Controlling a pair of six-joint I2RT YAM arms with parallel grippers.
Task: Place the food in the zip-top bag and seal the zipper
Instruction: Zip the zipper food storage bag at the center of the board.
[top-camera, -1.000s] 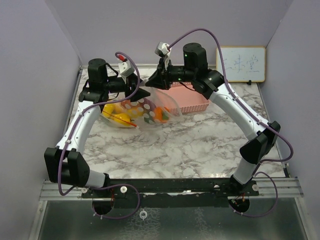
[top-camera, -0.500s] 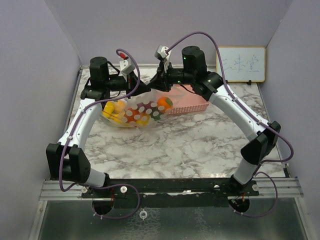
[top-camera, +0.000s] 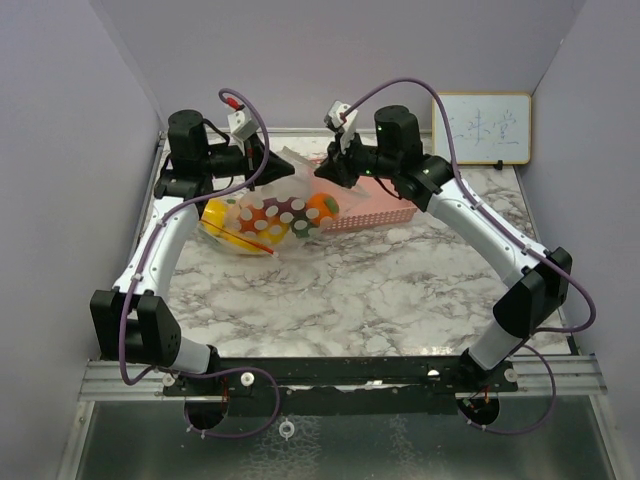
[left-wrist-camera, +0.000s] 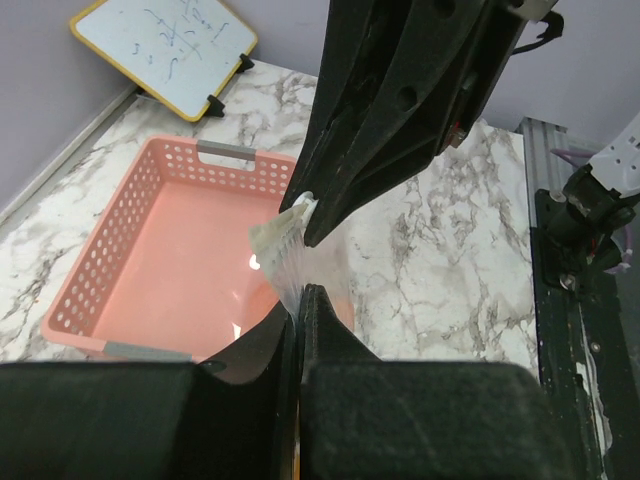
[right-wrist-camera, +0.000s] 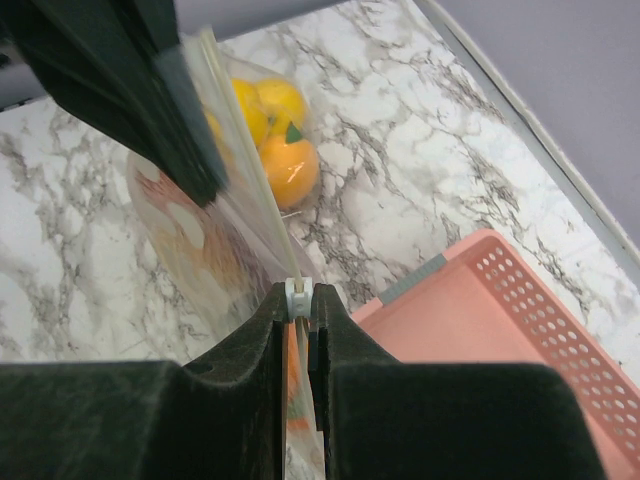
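Observation:
The zip-top bag (top-camera: 282, 218), clear with white dots, hangs stretched between my two grippers above the table's back. The food lies inside it: yellow pieces (top-camera: 216, 213) on the left, an orange fruit (top-camera: 322, 207) on the right, seen again in the right wrist view as an orange fruit (right-wrist-camera: 291, 167) and yellow fruit (right-wrist-camera: 270, 100). My left gripper (left-wrist-camera: 300, 291) (top-camera: 289, 171) is shut on the bag's clear top edge (left-wrist-camera: 297, 262). My right gripper (right-wrist-camera: 300, 292) (top-camera: 319, 172) is shut on the zipper's white slider (right-wrist-camera: 300, 297). The pale zipper strip (right-wrist-camera: 256, 178) runs from it toward the left gripper.
A pink perforated basket (top-camera: 385, 205) (left-wrist-camera: 130, 215) (right-wrist-camera: 545, 330) stands just right of the bag, under the right gripper. A small whiteboard (top-camera: 481, 128) (left-wrist-camera: 165, 45) leans at the back right. Lilac walls close in the back and both sides.
The left gripper has shut on the bag's top edge. The right gripper has drawn away rightward from the left gripper, and the bag's top is pulled taut between them.

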